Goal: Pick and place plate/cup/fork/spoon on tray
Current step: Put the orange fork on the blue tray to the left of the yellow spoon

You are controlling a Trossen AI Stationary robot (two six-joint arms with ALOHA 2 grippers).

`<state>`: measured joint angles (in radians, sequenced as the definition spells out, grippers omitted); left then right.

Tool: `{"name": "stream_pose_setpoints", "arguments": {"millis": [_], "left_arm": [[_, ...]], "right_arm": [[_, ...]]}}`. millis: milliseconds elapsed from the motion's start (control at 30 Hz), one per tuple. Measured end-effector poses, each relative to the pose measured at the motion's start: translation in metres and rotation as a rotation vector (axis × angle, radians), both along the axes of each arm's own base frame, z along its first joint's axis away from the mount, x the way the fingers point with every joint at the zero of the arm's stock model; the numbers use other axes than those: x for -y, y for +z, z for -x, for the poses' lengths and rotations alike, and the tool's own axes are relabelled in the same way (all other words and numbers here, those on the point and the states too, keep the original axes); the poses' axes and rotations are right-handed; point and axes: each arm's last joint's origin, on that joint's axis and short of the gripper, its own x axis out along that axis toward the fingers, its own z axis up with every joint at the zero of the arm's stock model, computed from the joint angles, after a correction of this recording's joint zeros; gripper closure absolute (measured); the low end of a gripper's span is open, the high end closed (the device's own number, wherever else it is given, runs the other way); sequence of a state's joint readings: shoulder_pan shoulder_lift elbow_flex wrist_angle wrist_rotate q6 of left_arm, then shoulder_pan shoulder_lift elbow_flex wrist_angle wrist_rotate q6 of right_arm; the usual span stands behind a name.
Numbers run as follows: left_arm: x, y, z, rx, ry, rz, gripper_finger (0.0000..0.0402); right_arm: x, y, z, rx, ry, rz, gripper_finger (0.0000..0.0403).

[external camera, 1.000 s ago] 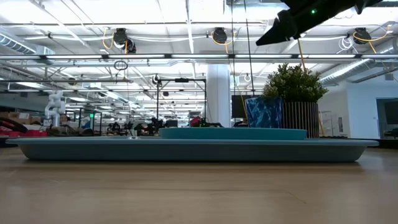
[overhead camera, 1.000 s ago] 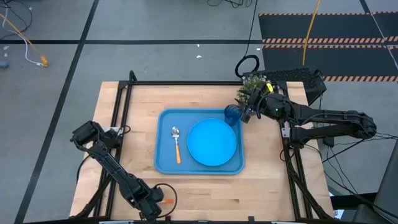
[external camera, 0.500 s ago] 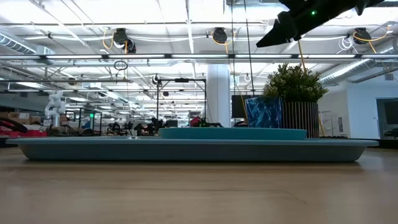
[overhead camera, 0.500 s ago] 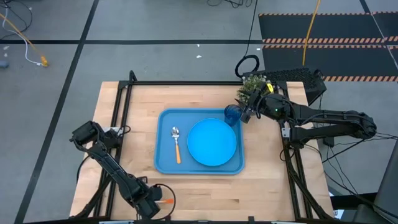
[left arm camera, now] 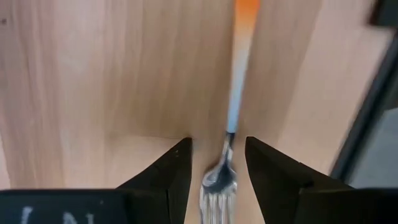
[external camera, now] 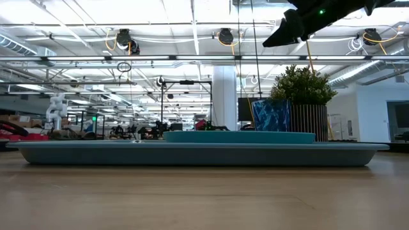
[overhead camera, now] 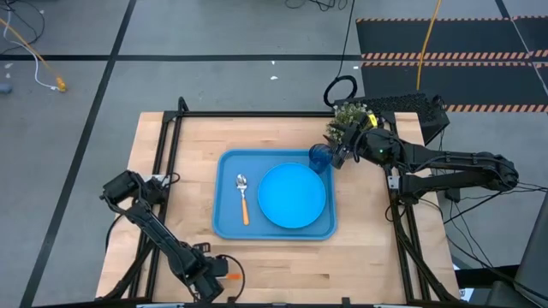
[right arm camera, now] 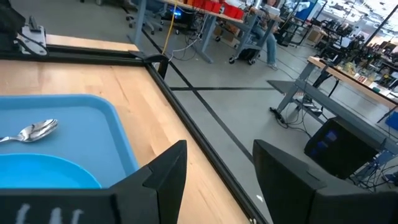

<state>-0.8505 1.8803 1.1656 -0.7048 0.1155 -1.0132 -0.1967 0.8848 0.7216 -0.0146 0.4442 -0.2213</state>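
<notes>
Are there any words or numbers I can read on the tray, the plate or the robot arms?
None can be read.
Tray, plate, cup, spoon: plain, no print.
Left end effector: faint pale marks on its dark body, too blurred to read.
Right end effector: similar pale marks, unreadable.

table: wood | on it: tray, fork, potted plant

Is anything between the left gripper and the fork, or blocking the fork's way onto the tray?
Nothing visible. The left gripper is open with the fork lying on bare wood between its fingers. In the high view, only bare table separates that spot from the tray, which has free space beside the spoon.
</notes>
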Motion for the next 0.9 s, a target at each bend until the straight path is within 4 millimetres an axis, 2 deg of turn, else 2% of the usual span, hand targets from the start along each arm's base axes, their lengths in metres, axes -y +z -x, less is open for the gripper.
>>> {"name": "stream_pose_setpoints", "arguments": {"millis": [167, 300, 367, 467, 500, 567, 700, 767, 900], "left_arm": [[0.0, -0.013, -0.002, -0.034, -0.028, -0.04, 0.025], [-0.007, -0.014, -0.003, -0.081, 0.024, -0.075, 0.0261], [-0.009, -0.015, -0.004, -0.091, 0.045, -0.078, 0.0291], [-0.013, -0.015, -0.007, -0.104, 0.061, -0.08, 0.037], [-0.014, -0.015, -0.008, -0.112, 0.071, -0.076, 0.0384], [-0.016, -0.015, -0.009, -0.118, 0.072, -0.075, 0.0387], [-0.02, -0.006, -0.017, -0.15, -0.024, -0.087, 0.0394], [-0.029, 0.001, -0.021, -0.165, -0.079, -0.171, 0.0394], [-0.044, 0.028, -0.038, -0.154, -0.156, -0.286, 0.0397]], "right_arm": [[0.0, 0.002, 0.0, 0.019, 0.0, 0.005, 0.0227], [0.0, 0.002, -0.001, 0.025, -0.001, 0.006, 0.0227], [0.0, 0.002, -0.001, 0.024, -0.001, 0.005, 0.0227], [0.0, 0.001, 0.0, 0.014, -0.001, 0.003, 0.0227], [0.0, 0.001, 0.0, 0.013, 0.0, 0.003, 0.0227], [0.0, 0.001, 0.0, 0.013, 0.0, 0.003, 0.0227], [0.0, 0.001, 0.0, 0.012, 0.0, 0.004, 0.0227], [0.0, 0.001, 0.0, 0.014, 0.0, 0.006, 0.0227], [0.0, 0.002, -0.001, 0.023, 0.0, 0.007, 0.0227]]}}
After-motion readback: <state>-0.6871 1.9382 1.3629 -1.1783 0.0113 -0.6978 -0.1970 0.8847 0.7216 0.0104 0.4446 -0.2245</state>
